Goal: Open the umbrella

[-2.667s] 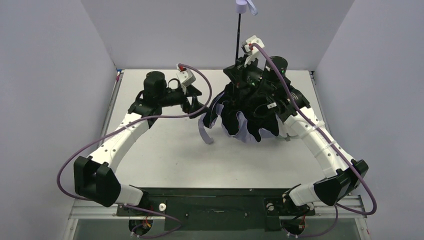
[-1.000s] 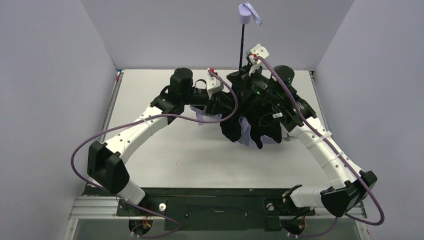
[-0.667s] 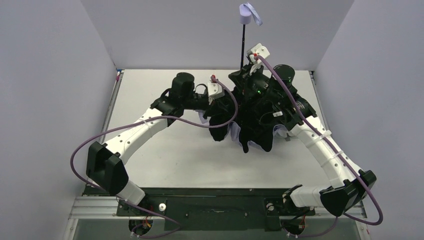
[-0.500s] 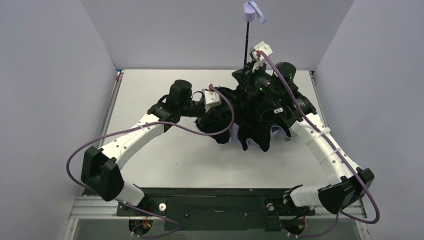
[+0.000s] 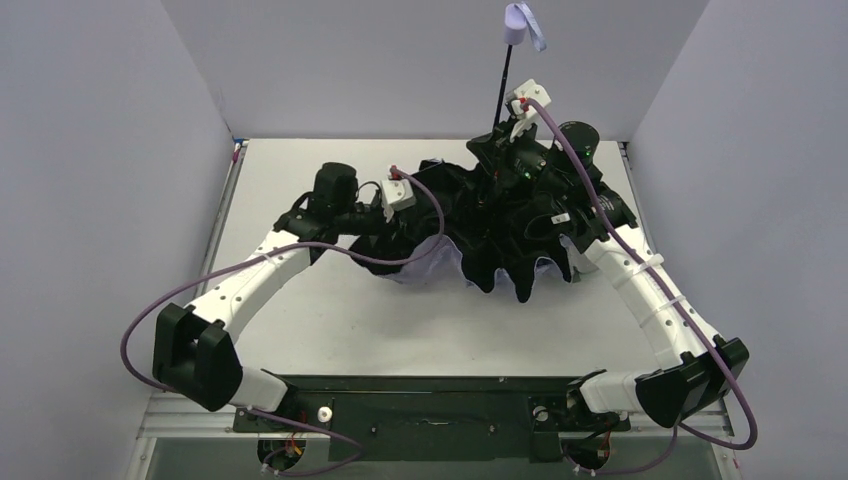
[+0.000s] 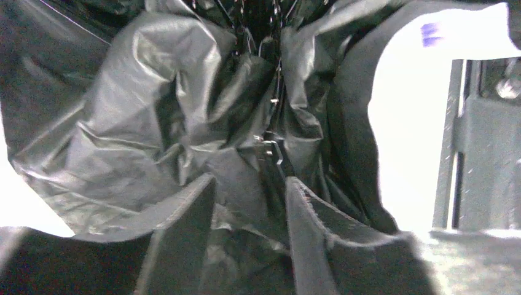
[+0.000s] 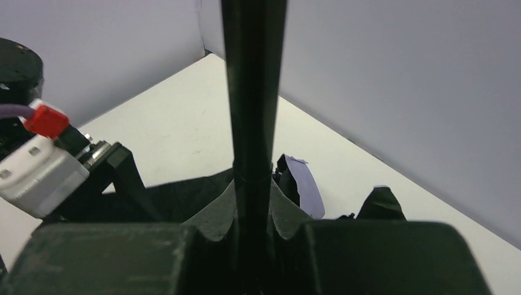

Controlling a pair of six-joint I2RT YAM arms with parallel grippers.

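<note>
The umbrella stands upside down at the back right of the table. Its lavender handle (image 5: 517, 22) is on top, on the thin black shaft (image 5: 502, 85). The canopy (image 5: 480, 225) shows its black lining, with pale fabric (image 5: 432, 266) underneath. My right gripper (image 5: 497, 150) is shut on the shaft (image 7: 253, 92), which runs up between its fingers (image 7: 289, 224). My left gripper (image 5: 415, 225) is at the canopy's left edge, partly open, with a fold of black lining (image 6: 249, 203) between its fingers (image 6: 184, 233).
The white table (image 5: 330, 310) is boxed in by grey walls on the left, back and right. Purple cables loop from both arms. The left wrist camera (image 5: 399, 193) shows in the right wrist view (image 7: 37, 172), close to the canopy.
My left arm closed on the canopy's left edge and pulled it left and toward the front, spreading the fabric wider. The shaft and handle shifted a little right.
</note>
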